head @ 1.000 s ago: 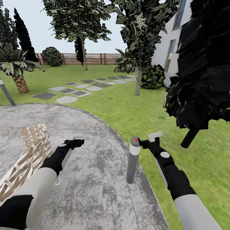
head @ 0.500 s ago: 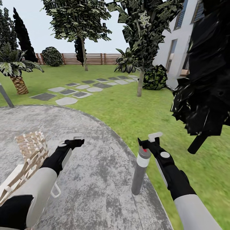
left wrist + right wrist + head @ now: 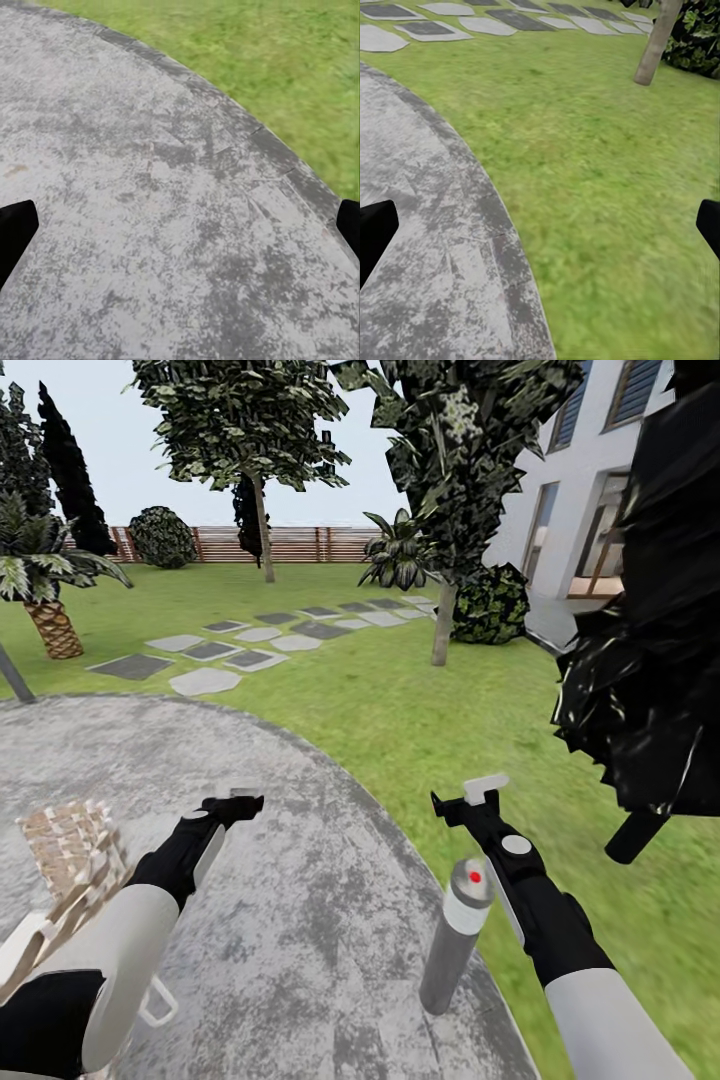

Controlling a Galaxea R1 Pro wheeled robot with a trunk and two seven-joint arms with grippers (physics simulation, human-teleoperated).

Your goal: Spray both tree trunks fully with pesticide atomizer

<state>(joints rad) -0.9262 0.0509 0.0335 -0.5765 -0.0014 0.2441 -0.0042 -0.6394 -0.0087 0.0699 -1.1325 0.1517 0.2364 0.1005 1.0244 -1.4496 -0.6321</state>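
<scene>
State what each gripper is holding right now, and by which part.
Nothing is held. The left gripper hangs open over the grey paved pad and the right gripper over the grass by its edge; the wrist views show bare ground between their fingers.

No readable text, label, brand, number or sign on anything.

You see flat, even daylight under a pale sky (image 3: 330, 490), with no clear shadows or glare. The grass (image 3: 420, 710) looks soft and smeared, blurriest near you at the right.
</scene>
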